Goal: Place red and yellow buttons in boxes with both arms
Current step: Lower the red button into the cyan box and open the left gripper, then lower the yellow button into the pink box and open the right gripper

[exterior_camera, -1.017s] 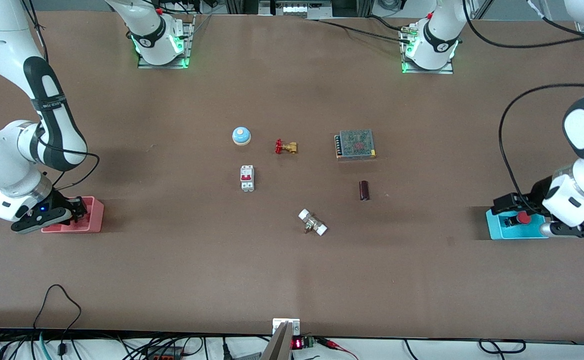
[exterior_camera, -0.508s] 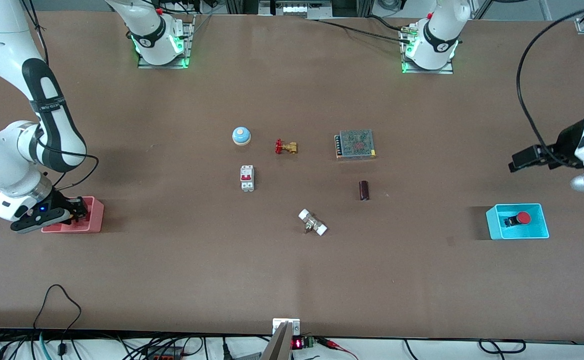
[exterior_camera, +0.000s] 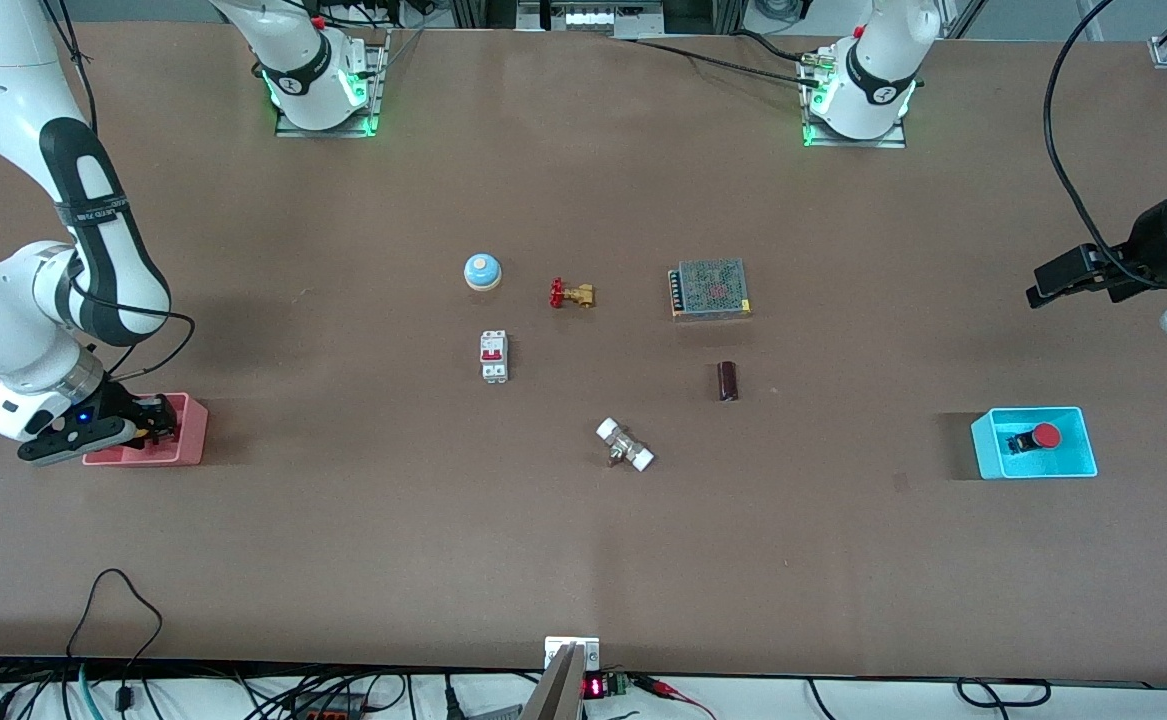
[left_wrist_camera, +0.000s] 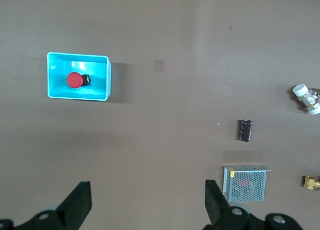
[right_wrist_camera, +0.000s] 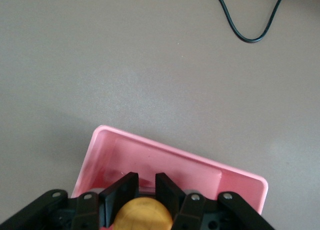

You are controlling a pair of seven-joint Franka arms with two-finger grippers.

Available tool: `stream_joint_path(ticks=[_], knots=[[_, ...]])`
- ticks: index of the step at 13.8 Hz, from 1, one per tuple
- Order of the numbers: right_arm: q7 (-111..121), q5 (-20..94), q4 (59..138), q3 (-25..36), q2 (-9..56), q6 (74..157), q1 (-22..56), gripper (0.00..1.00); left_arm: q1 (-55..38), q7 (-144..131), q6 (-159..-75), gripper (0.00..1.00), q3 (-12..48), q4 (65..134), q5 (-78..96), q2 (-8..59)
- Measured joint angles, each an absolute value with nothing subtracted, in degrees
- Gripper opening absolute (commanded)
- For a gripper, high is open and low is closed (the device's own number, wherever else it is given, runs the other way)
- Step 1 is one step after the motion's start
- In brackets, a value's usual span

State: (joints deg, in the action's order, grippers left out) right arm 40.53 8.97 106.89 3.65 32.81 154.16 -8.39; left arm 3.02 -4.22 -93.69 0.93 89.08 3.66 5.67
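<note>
The red button (exterior_camera: 1046,435) lies on its side in the cyan box (exterior_camera: 985,450) at the left arm's end of the table. My left gripper (exterior_camera: 1053,283) hangs open and empty over bare table, apart from that box. The left wrist view shows the red button (left_wrist_camera: 73,80) in the cyan box (left_wrist_camera: 102,74), well away from the open left gripper (left_wrist_camera: 147,205). My right gripper (exterior_camera: 158,420) is down inside the pink box (exterior_camera: 193,430). The right wrist view shows the right gripper (right_wrist_camera: 146,187) shut on the yellow button (right_wrist_camera: 143,215) within the pink box (right_wrist_camera: 165,160).
Mid-table stand a blue bell (exterior_camera: 482,271), a brass valve (exterior_camera: 571,294), a white circuit breaker (exterior_camera: 494,355), a mesh-covered power supply (exterior_camera: 710,288), a dark cylinder (exterior_camera: 728,381) and a white-ended fitting (exterior_camera: 625,446). A black cable (right_wrist_camera: 245,24) lies beside the pink box.
My left gripper has lifted off the cyan box, leaving the red button inside, and has drawn up and away over bare table. The right gripper has stayed in the pink box.
</note>
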Motion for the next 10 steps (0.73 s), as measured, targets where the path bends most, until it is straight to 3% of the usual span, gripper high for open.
stream_joint_path(ticks=[10], knots=[[40.6,10.7,107.1,3.7,33.0,154.2,-8.4,0.27,3.2,-4.3,-94.9,1.0,1.0,88.8,3.6,5.9]])
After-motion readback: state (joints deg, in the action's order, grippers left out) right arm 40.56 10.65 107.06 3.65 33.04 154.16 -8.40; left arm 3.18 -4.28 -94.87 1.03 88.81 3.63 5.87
